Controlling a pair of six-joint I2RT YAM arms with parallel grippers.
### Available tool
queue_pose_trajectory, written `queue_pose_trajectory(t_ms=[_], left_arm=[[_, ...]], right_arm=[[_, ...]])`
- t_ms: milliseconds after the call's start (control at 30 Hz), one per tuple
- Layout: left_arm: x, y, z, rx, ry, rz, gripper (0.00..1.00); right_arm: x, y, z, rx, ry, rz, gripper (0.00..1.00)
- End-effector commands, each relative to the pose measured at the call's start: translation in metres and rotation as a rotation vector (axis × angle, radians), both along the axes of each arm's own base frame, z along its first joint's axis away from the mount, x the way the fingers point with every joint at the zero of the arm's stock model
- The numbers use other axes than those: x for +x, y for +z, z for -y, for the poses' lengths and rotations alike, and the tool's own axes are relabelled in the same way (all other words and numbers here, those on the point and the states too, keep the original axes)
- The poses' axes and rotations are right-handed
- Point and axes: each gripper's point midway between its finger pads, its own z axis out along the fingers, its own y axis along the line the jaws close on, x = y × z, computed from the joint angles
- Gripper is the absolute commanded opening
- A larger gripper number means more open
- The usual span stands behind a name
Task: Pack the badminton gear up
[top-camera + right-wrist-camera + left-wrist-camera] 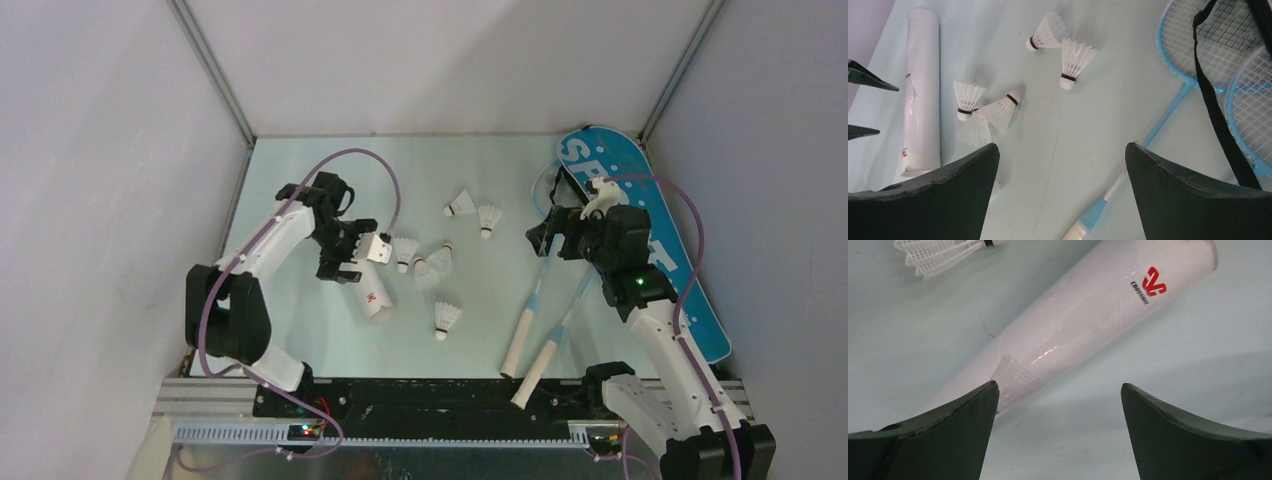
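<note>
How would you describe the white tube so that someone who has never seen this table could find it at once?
Look at the left half of the pale green table, by the left gripper. The white tube lies flat there: the only long cylinder, with a red logo near one end, unlike the small feathered shuttlecocks beside it.

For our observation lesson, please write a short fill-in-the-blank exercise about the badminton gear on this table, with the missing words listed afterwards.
1. The white tube lies on its side and carries a ___ logo.
2. The rackets have frames coloured ___.
3. The strap lying across the racket heads is ___.
4. The fingers of the left gripper and the right gripper stand ___, holding nothing.
Missing words: red; blue; black; open.
</note>
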Motion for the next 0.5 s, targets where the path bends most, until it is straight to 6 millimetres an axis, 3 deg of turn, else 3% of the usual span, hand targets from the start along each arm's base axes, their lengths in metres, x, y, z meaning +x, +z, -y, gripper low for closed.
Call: queue_pose_trajectory(t_ms=[0,200,467], left_arm=[[0.015,0.001,-0.006,0.043,-0.016,0.010,0.98],[0.036,-0.022,-0.007,0.087,-0.014,0.017,0.98],[0.039,-0.049,-0.009,0.108,-0.044,0.035,0.98]], right_arm=[[0.005,0.015,-0.007,-0.008,0.044,0.008,1.00],[0.007,0.014,-0.013,0.018,0.064,-0.013,1.00],[0.012,0.023,-0.019,0.043,0.092,0.012,1.00]])
